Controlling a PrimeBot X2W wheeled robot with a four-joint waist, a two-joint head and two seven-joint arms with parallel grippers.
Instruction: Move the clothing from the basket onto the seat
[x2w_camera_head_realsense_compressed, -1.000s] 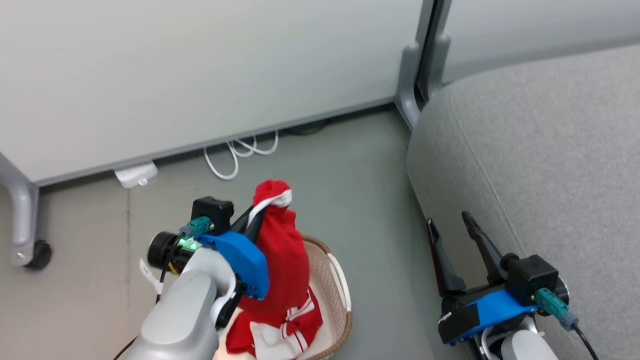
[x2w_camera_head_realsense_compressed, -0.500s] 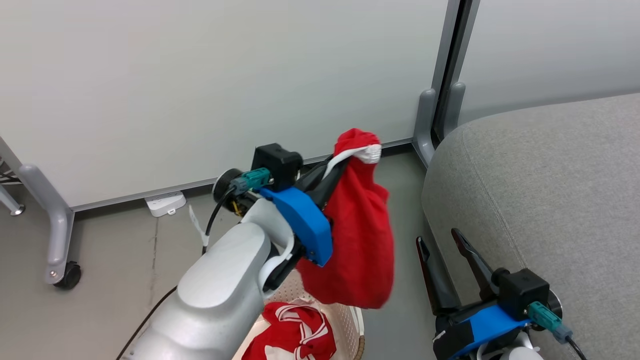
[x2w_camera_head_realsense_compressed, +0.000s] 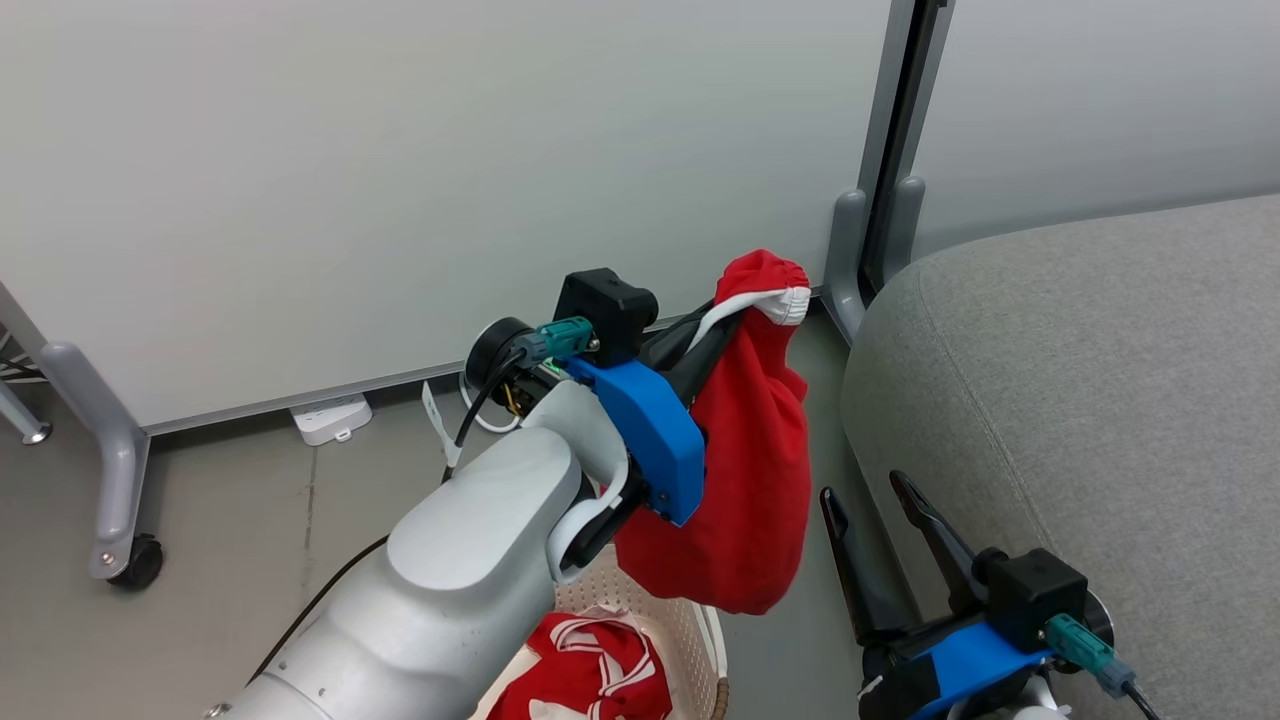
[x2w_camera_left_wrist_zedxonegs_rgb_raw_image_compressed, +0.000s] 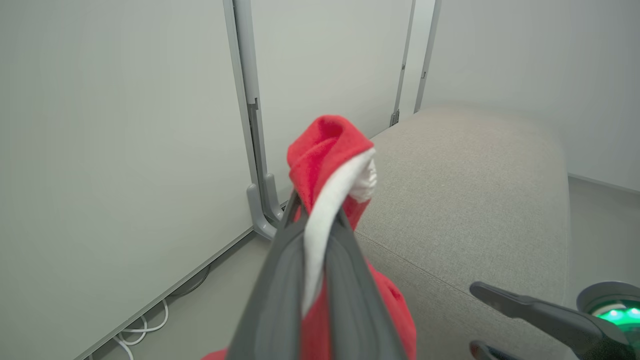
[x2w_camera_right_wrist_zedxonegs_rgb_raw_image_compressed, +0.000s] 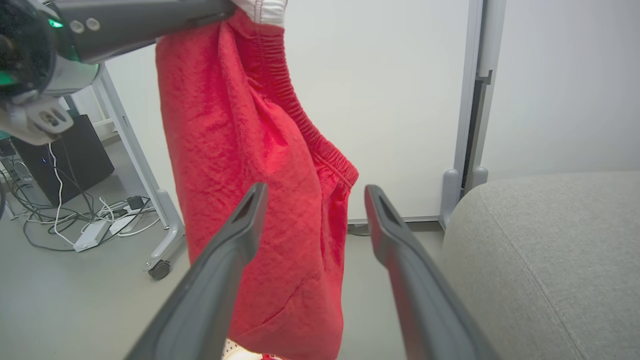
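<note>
red garment (x2w_camera_head_realsense_compressed: 750, 480) hanging limp from its white-trimmed band, lower end just above the cream basket (x2w_camera_head_realsense_compressed: 682, 640); second red piece (x2w_camera_head_realsense_compressed: 590, 668) with white stripes crumpled inside it; grey seat (x2w_camera_head_realsense_compressed: 1100, 400) close on the right, rounded corner, stitched seam

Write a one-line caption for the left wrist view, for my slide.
Left claw shut on a red garment by its white-trimmed edge, with the grey seat beyond.

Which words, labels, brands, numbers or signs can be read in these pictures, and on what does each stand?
No text can be read.
The red garment in the left gripper shows no print.
The white tag hanging by the left arm and the white power strip on the floor are too small to show any writing.
The seat is plain.
</note>
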